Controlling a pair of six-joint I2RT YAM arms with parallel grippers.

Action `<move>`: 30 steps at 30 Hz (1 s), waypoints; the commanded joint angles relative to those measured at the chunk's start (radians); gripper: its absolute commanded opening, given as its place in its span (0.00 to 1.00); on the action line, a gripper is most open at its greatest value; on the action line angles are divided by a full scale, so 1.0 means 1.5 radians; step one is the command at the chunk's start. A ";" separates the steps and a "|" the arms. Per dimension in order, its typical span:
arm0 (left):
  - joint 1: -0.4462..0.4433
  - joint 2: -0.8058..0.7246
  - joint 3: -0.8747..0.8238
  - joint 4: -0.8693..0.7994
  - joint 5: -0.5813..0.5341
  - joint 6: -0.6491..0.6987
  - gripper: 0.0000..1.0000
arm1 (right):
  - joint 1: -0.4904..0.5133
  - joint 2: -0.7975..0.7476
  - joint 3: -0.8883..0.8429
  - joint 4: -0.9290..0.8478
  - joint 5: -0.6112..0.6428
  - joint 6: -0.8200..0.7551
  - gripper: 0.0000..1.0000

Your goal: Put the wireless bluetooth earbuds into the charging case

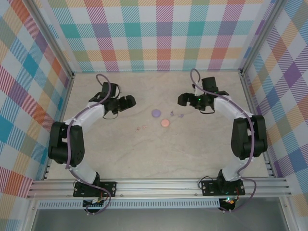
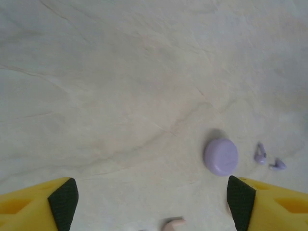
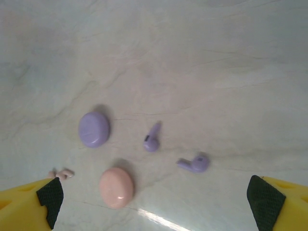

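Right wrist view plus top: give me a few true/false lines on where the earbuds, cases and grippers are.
1. The purple earbuds lie loose on the table. True.
2. The right gripper holds a purple earbud. False: its jaws are open and empty.
3. The purple case is stacked on the pink case. False: they lie side by side, apart.
4. In the top view, the pink earbuds lie on the left arm's side of both cases. True.
5. The left gripper is clamped on the purple case. False: it is open with nothing between its fingers, and the case lies on the table ahead of it.
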 commanded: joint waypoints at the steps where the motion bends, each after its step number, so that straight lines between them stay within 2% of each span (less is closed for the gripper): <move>1: -0.027 0.043 0.046 -0.034 0.067 -0.016 0.72 | 0.035 0.042 0.056 -0.056 -0.048 0.004 0.95; 7: -0.056 0.138 0.122 -0.029 0.116 -0.020 0.59 | 0.076 0.121 0.123 -0.072 -0.092 0.028 0.66; 12: -0.063 0.229 0.192 -0.005 0.150 -0.049 0.51 | 0.098 0.182 0.166 -0.076 -0.112 0.066 0.37; 14: -0.068 0.261 0.226 -0.005 0.165 -0.055 0.50 | 0.105 0.205 0.184 -0.082 -0.122 0.076 0.29; 22: -0.087 0.347 0.318 -0.030 0.179 -0.056 0.39 | 0.131 0.274 0.241 -0.099 -0.128 0.097 0.20; 30: -0.106 0.353 0.302 -0.028 0.185 -0.053 0.30 | 0.136 0.317 0.269 -0.112 -0.135 0.103 0.18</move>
